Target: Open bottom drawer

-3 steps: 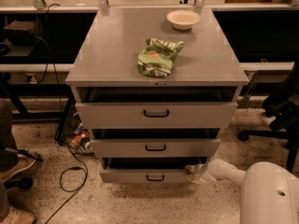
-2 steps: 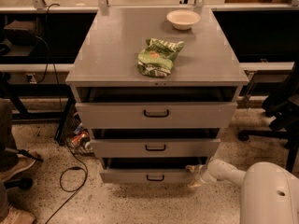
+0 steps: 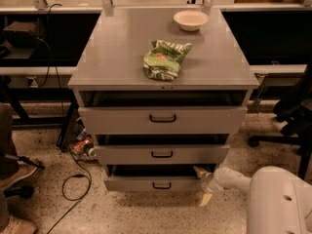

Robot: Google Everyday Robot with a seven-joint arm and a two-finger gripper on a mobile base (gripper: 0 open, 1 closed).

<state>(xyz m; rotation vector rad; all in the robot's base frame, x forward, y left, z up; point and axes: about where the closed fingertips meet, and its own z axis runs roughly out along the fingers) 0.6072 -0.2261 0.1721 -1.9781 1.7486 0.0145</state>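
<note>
The bottom drawer [image 3: 131,183] is the lowest and narrowest grey front of the cabinet, with a small black bar handle [image 3: 161,185]. It stands slightly pulled out, with a dark gap above it. My gripper [image 3: 203,185] is at the drawer's right end, on a white arm coming in from the lower right. Its fingers are spread. The upper fingertip [image 3: 199,170] reaches into the gap above the drawer front. The lower fingertip [image 3: 205,199] hangs near the floor.
The middle drawer [image 3: 122,154] and top drawer [image 3: 112,120] also stand ajar above. A green chip bag [image 3: 163,60] and a white bowl [image 3: 190,19] sit on the cabinet top. Cables [image 3: 73,179] lie on the floor to the left. An office chair base [image 3: 273,139] stands to the right.
</note>
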